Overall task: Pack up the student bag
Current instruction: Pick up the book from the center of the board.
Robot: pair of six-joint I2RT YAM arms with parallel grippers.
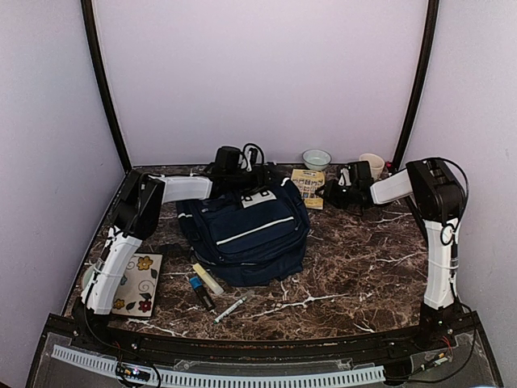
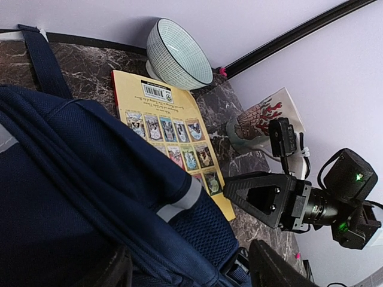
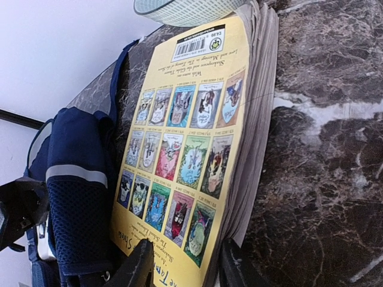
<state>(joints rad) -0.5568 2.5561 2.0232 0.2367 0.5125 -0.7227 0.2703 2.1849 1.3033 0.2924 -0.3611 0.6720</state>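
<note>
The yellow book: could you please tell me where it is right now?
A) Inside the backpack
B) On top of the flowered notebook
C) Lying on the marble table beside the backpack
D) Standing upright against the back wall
C: the yellow book lies back cover up on the table, beside the student bag, with the bowl at its barcode end.

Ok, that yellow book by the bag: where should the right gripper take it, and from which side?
Best take the book by its page edge, near the corner nearest the right gripper, coming in low from the side away from the bag. It lies back cover up on the table; the bag crowds the opposite edge and a bowl sits at the far end.
</note>
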